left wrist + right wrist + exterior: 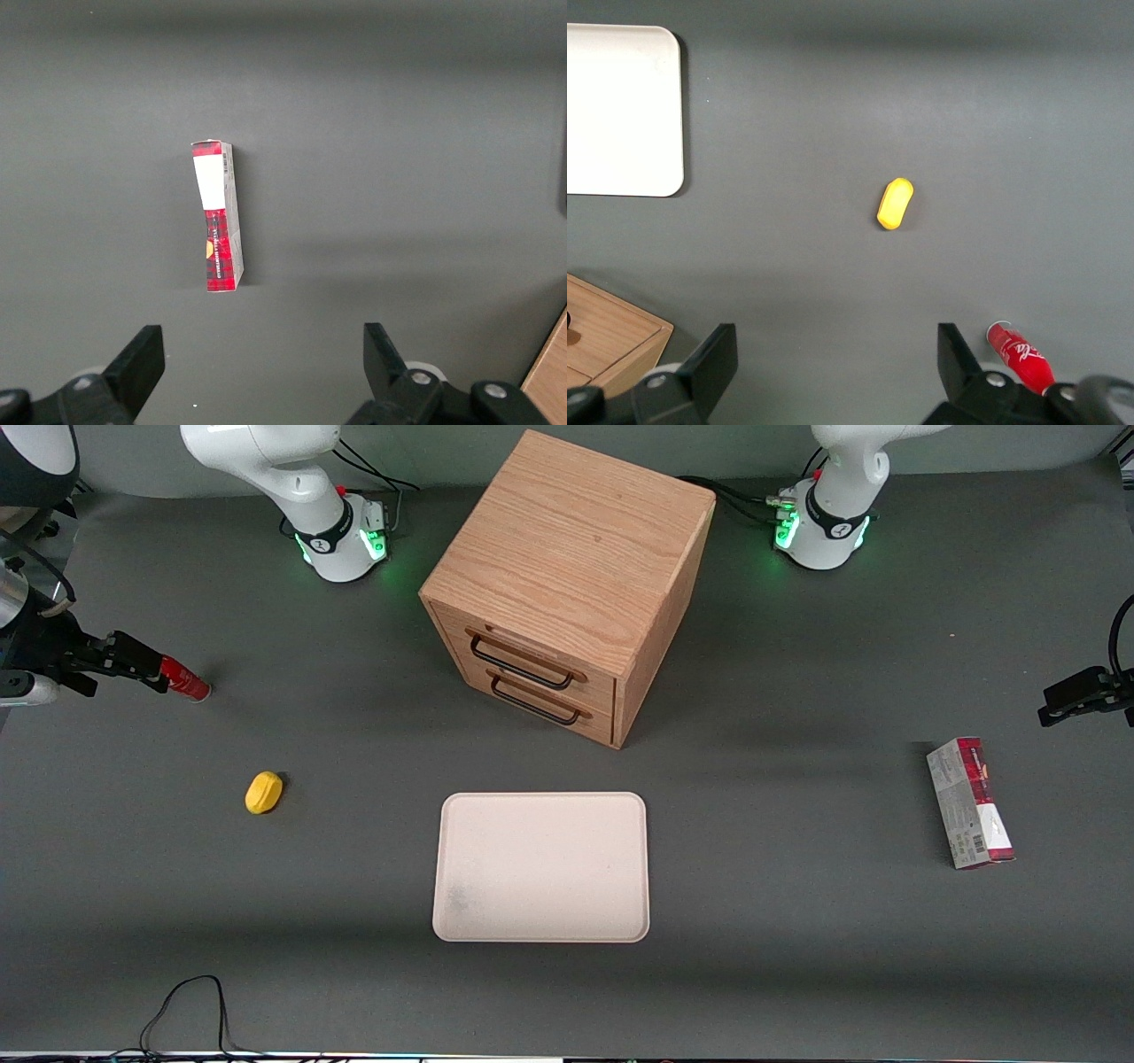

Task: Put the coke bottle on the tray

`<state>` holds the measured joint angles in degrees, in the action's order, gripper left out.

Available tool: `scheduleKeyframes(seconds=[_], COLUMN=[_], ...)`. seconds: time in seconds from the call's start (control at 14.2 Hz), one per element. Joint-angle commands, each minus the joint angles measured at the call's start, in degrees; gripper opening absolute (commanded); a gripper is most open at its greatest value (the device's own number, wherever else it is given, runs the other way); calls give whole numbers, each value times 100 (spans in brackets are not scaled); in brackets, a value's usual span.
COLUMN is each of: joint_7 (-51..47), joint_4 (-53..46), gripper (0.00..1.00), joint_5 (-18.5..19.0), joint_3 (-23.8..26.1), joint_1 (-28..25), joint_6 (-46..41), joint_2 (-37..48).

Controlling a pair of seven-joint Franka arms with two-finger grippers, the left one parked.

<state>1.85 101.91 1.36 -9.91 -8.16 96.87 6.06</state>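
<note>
The coke bottle (184, 680), small and red with white lettering, lies on the grey table toward the working arm's end. It also shows in the right wrist view (1019, 354), just outside one finger and not between the jaws. My right gripper (133, 660) hovers above the table close by the bottle; in the wrist view the gripper (837, 341) is open and empty, with bare table between the jaws. The cream tray (540, 866) lies flat in front of the drawer cabinet, nearer the front camera. One end of the tray shows in the wrist view (620, 106).
A small yellow object (264, 792) lies between the bottle and the tray, also in the wrist view (895, 203). The wooden drawer cabinet (567, 558) stands mid-table. A red-and-grey carton (970, 802) lies toward the parked arm's end.
</note>
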Motion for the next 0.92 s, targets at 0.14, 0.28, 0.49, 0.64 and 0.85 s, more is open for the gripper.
scheduleKeyframes(seconds=[0.14, 0.28, 0.49, 0.64, 0.85], joint_7=[-114, -140, 60, 875, 1237], joint_4=[-137, -67, 459, 854, 1994], gripper=[100, 100, 100, 100, 100], joint_5=[40, 57, 75, 75, 92], joint_3=[-38, -46, -693, -1109, -1724], joint_1=[7, 16, 130, 139, 148], joint_6=[-168, -168, -371, -143, 961], joint_2=[-35, -53, 175, 272, 535])
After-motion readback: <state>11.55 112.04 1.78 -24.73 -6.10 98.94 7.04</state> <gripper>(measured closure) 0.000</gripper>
